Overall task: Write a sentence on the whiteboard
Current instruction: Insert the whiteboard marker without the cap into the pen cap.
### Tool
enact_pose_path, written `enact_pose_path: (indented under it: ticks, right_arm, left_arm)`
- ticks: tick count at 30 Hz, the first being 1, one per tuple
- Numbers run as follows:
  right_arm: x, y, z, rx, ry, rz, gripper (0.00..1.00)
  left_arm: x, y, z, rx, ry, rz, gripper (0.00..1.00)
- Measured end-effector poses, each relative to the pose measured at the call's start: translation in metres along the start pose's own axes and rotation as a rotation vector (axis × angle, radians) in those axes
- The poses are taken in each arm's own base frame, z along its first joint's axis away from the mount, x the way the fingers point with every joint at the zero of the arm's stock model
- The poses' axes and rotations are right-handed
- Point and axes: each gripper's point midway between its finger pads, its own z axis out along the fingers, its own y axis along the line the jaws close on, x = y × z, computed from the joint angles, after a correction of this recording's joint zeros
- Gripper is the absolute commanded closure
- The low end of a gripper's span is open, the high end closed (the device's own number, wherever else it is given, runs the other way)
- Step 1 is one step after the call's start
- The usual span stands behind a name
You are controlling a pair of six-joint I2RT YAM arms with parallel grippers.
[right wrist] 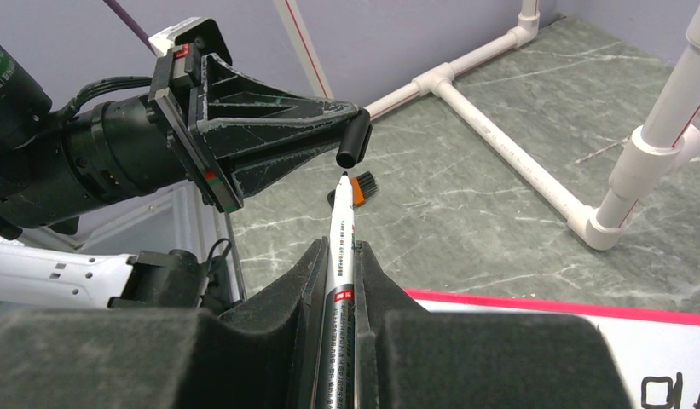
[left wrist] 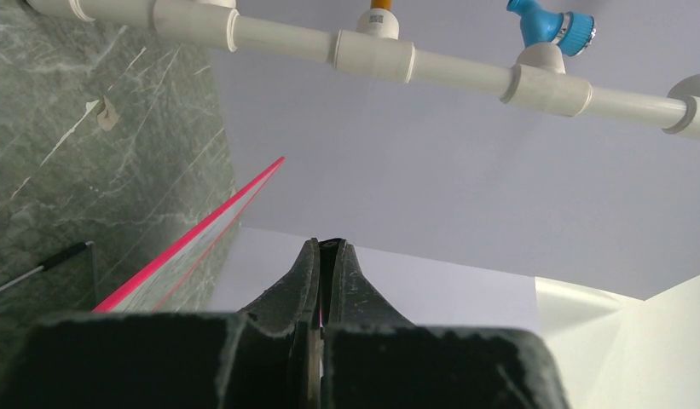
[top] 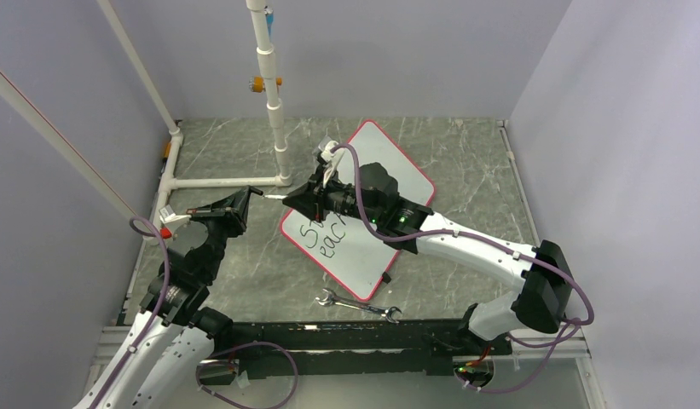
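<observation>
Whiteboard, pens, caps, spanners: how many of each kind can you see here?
Whiteboard: 1
Marker: 1
Marker cap: 1
Wrench: 1
Total: 4

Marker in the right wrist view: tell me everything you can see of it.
The marker is a slim white barrel with small print and a red band, uncapped, dark tip bare. It lies lengthwise in the right gripper, jaws shut on it, pointing forward above the table. Its tip sits just under a black cap held ahead; contact unclear.
</observation>
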Motion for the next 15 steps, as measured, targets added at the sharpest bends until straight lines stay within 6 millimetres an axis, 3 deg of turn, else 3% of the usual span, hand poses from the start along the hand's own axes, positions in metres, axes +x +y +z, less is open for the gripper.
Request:
enact_pose_path:
  ticks: [15]
  right_arm:
    - [-0.0062, 0.001, 0.001, 0.006, -0.017, -0.004, 1.0]
  left_arm:
    - [0.0001, 0.0, 0.0, 0.0, 0.001, -0.003, 1.0]
